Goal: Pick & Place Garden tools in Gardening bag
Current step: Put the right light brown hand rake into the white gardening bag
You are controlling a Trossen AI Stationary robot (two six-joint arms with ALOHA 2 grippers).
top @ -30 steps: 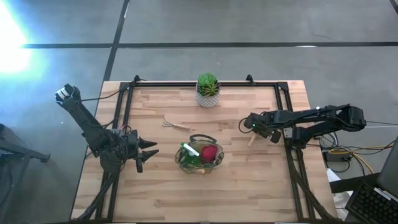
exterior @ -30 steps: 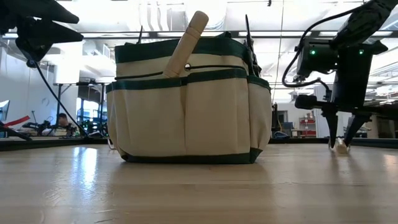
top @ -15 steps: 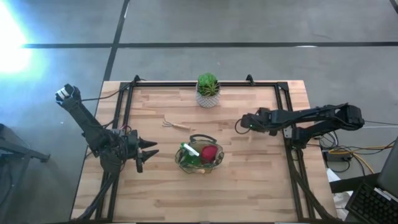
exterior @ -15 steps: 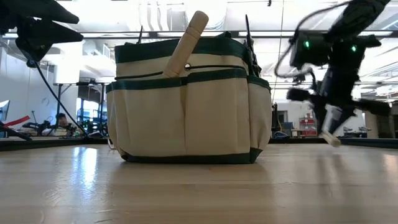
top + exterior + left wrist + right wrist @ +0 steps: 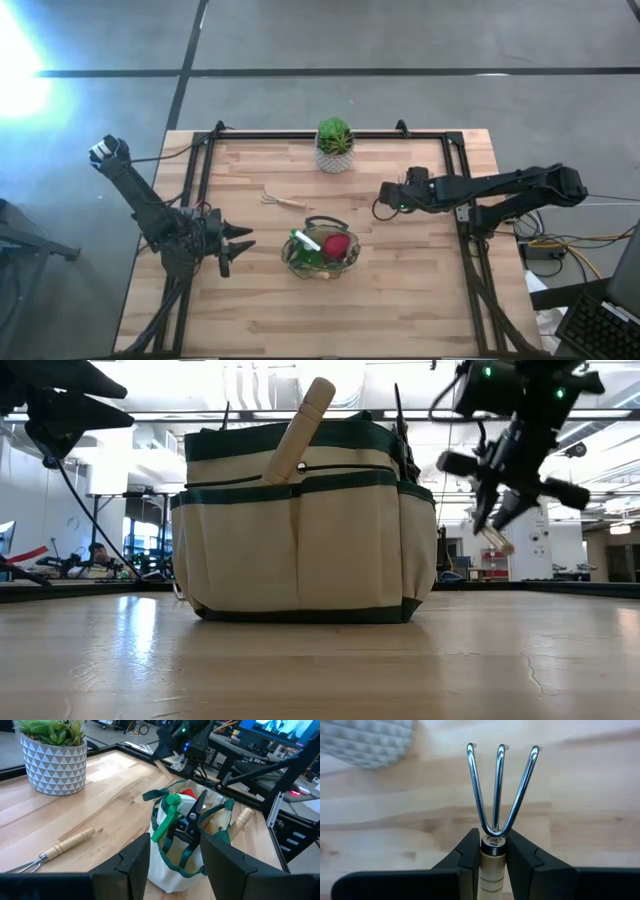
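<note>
Wooden planks make up the table (image 5: 400,290), which sits in a black frame on a grey floor; the low view looks past it into a bright workshop with a person seated far off at the left.

Both dark arms reach in from the sides. Left arm waits near the table's left edge, its gripper (image 5: 240,243) spread open and empty, pointing toward the bag. Right arm stretches in from the right edge, and its gripper (image 5: 383,205) hangs above the table between the plant and the bag, up off the wood in the low view. Its fingers (image 5: 470,852) are closed on the wooden handle of a three-pronged rake (image 5: 499,795), prongs pointing forward.

Canvas bag (image 5: 305,525), beige with green trim, stands near the middle of the table. A wooden handle (image 5: 300,430) leans out of it, and inside are a green spray bottle (image 5: 167,812), dark shears (image 5: 192,817) and a red item (image 5: 336,246).

Potted plant (image 5: 334,145) stands by the far edge.

Another wooden-handled tool (image 5: 283,201) lies flat on the table between the plant and the bag, to the bag's left.
</note>
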